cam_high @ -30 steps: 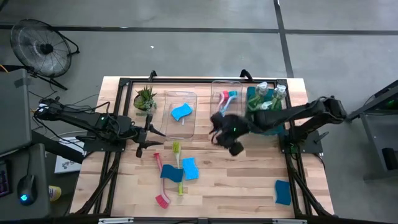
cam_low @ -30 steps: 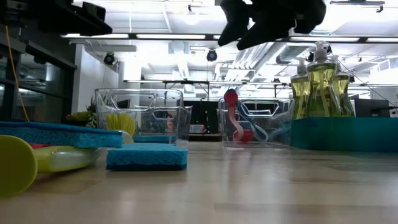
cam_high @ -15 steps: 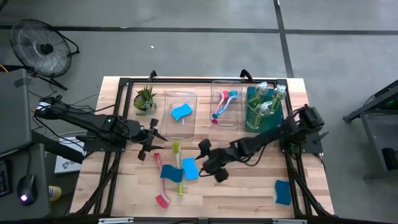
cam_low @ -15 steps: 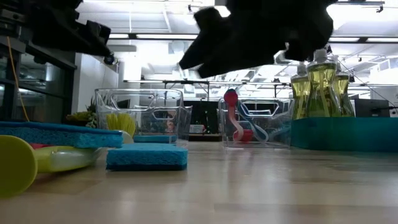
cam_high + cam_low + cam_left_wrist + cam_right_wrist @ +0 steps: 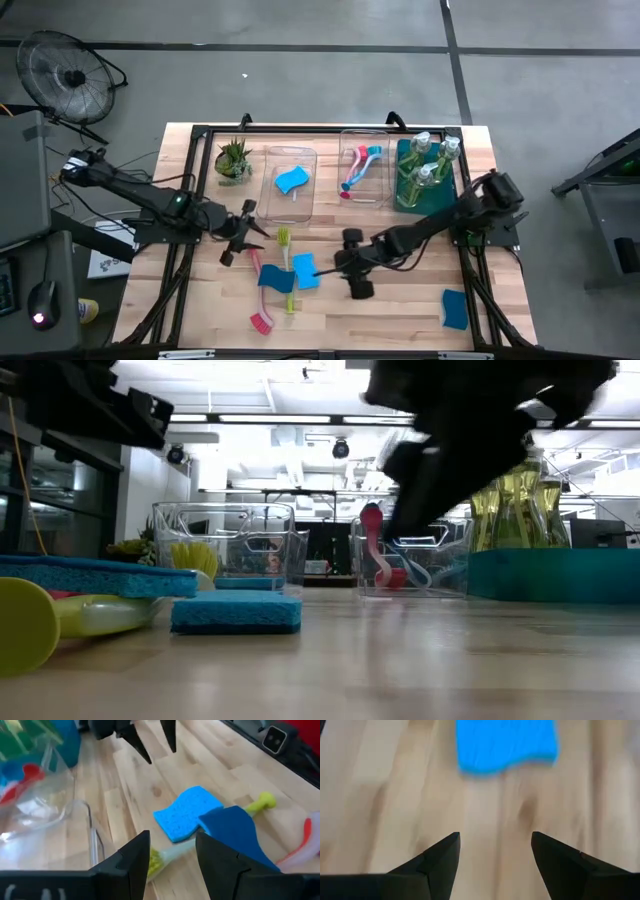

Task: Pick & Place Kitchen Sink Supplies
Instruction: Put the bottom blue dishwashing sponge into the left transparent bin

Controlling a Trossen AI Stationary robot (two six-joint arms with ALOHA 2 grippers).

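Reaching low over the table's middle, the right gripper (image 5: 345,265) has swung down from above the bins within the last second and now hangs just beside a blue sponge (image 5: 305,271), its fingers (image 5: 440,857) spread apart and empty, the sponge squarely ahead of them. Its move to the right suggests the next pick is the sponge over there, not this one, which lies flat on the wood table (image 5: 400,310) touching the pile of brushes: a yellow-green brush (image 5: 285,262) and a red brush (image 5: 260,300) with a second blue sponge (image 5: 277,279) draped across them. The left gripper (image 5: 240,240) has edged nearer the same pile, its fingers (image 5: 131,856) parted with nothing between them. Already sorted, one sponge sits in the left clear bin (image 5: 292,152), brushes lie in the right clear bin (image 5: 363,134), and soap bottles (image 5: 425,165) stand in the teal bin (image 5: 405,195). Another sponge (image 5: 454,308) waits alone near the table's front right corner. The right arm moving away from the cluster lowers the risk of a clash, so the left probably need not hold off.
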